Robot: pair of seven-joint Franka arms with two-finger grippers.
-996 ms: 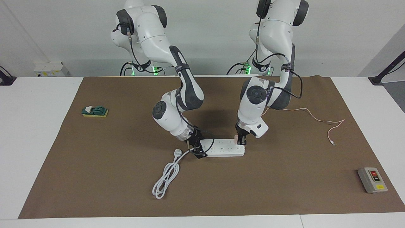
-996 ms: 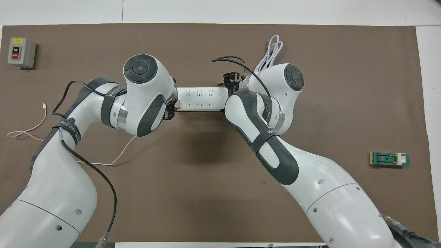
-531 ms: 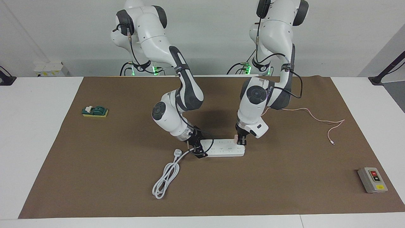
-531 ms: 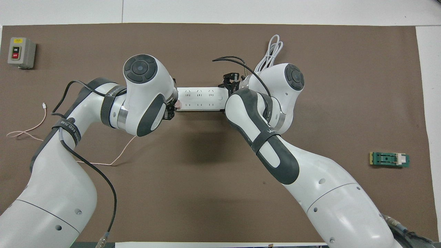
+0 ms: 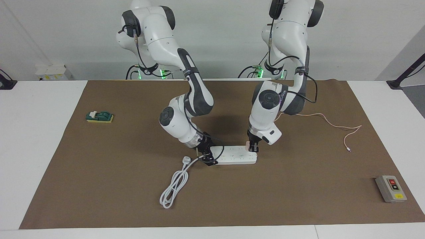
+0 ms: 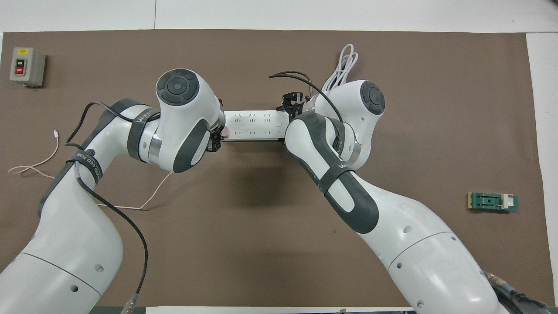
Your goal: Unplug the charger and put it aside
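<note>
Brown mat [image 5: 99, 186]: L tool [image 5: 253, 148] clamps charger [image 5: 247, 144]; R tool [image 5: 206, 156] grip unclear

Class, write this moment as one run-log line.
left gripper: shut on charger | charger: in power strip | right gripper: on strip's cord end

Even, diffuse light from above; both views bright and in focus throughout. Soft dark shadows fall on the brown mat [image 5: 298, 186] beneath the two arms, densest between them near the power strip [image 5: 235, 158]. The white bench [image 5: 33, 149] shows mild glare. No motion blur; slight edge distortion.
</note>
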